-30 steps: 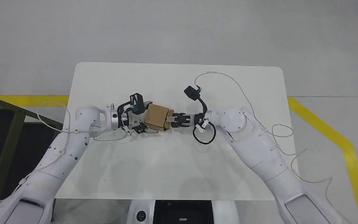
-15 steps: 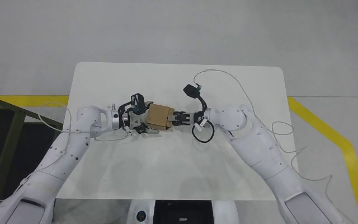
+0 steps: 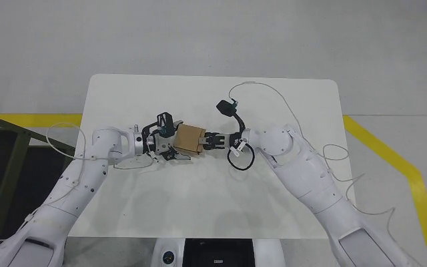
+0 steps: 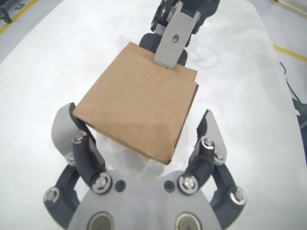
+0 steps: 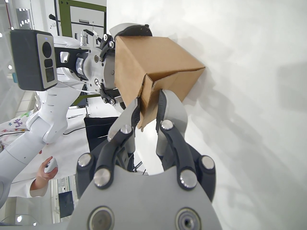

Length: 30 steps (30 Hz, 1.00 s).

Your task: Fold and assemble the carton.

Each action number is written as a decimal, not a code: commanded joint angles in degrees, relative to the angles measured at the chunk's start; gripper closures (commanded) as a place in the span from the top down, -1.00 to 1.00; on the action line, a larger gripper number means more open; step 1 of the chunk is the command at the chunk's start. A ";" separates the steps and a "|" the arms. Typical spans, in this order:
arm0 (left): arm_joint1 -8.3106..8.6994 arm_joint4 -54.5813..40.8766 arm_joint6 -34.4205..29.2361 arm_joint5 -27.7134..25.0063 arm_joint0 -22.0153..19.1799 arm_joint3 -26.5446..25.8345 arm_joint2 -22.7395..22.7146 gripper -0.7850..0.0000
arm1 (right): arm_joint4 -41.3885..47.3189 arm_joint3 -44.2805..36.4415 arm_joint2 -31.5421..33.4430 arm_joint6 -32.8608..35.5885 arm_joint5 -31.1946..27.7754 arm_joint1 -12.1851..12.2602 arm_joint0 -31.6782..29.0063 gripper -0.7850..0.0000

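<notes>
Cardboard carton (image 3: 189,138) is positioned mid-table (image 3: 300,200), long axis aligned gripper to gripper | open-end flap (image 5: 146,112) is pinched by right gripper (image 5: 150,100); opposite closed end is flanked by spread left gripper (image 4: 138,114)

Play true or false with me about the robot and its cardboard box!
1. The carton is brown. True.
2. The right gripper pinches a flap at one end of the carton. True.
3. The left gripper is squeezed shut. False: its fingers are spread, one on each side of the carton's other end.
4. The carton is in a corner of the table. False: it is near the table's middle, between the two grippers.
</notes>
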 commanded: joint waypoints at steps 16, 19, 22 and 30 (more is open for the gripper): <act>-0.31 -0.60 -1.28 0.34 0.82 -0.45 -0.71 1.00 | 4.00 -3.18 5.27 1.03 -1.71 1.49 -5.34 -0.38; -0.38 -0.69 -1.48 0.29 0.82 -0.46 -0.79 1.00 | 3.80 -3.42 6.14 0.78 -1.62 1.79 -6.16 -0.58; -0.45 -0.66 -1.67 0.27 0.81 -0.46 -0.88 1.00 | 3.03 -3.86 6.83 -0.03 -1.67 2.06 -6.90 -0.74; -0.64 -0.69 -1.98 0.15 0.78 -0.41 -1.09 1.00 | 2.11 -3.07 4.48 -0.56 -1.90 1.59 -6.36 -1.00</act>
